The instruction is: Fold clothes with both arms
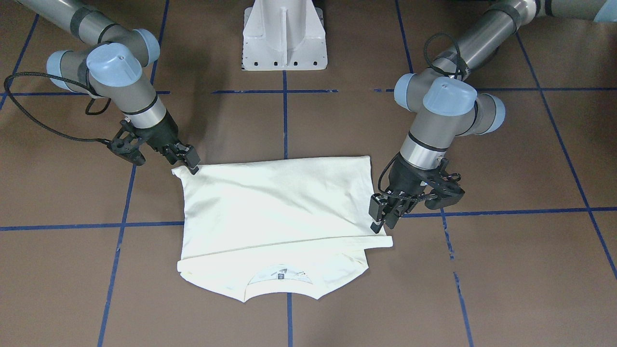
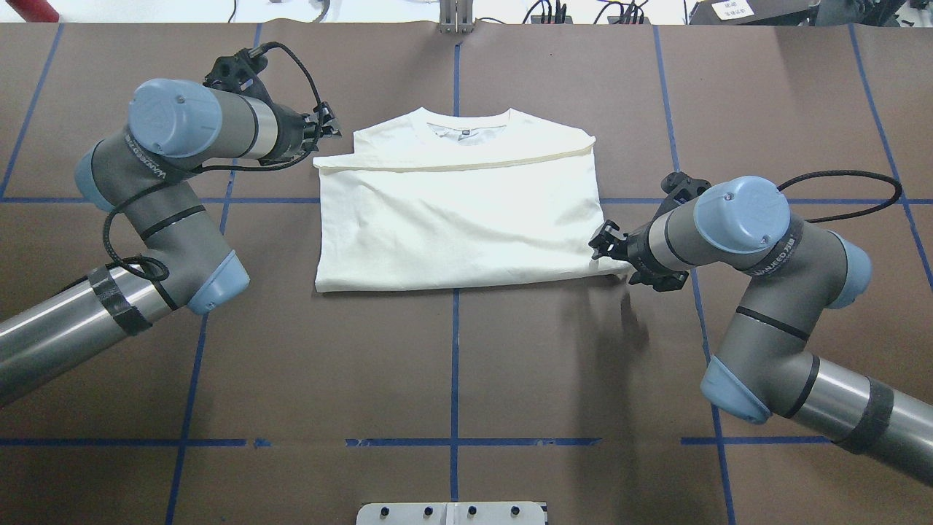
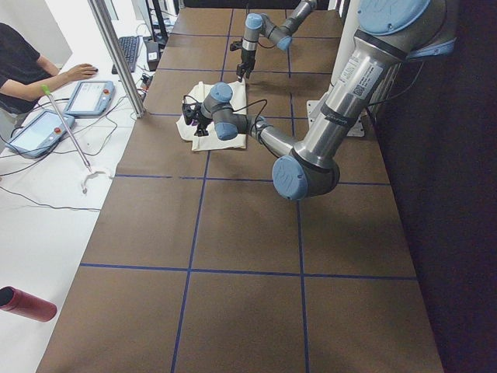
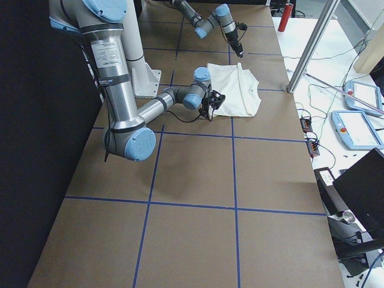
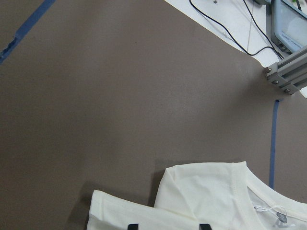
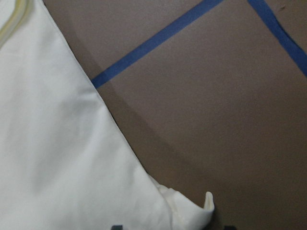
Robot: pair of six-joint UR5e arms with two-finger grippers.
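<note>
The cream-white shirt (image 1: 274,207) (image 2: 459,219) lies flat on the brown table, folded in half, its hem band resting just below the collar (image 2: 459,124). No print shows. My left gripper (image 2: 328,135) (image 1: 382,224) hovers at the folded layer's corner beside the collar. Its wrist view shows the fingertips (image 5: 132,226) set apart, open, over the cloth (image 5: 216,201). My right gripper (image 2: 599,244) (image 1: 192,164) sits at the fold's corner on the robot's side. It is open too, with the crumpled corner tip (image 6: 204,208) between its spread fingers.
The white pedestal base (image 1: 284,38) stands behind the shirt. Blue tape lines (image 2: 455,364) grid the table. Beyond the table's far edge, a person (image 3: 23,70) sits by tablets (image 3: 89,97), cables and a metal post (image 3: 116,54). A red bottle (image 3: 27,303) lies off the table.
</note>
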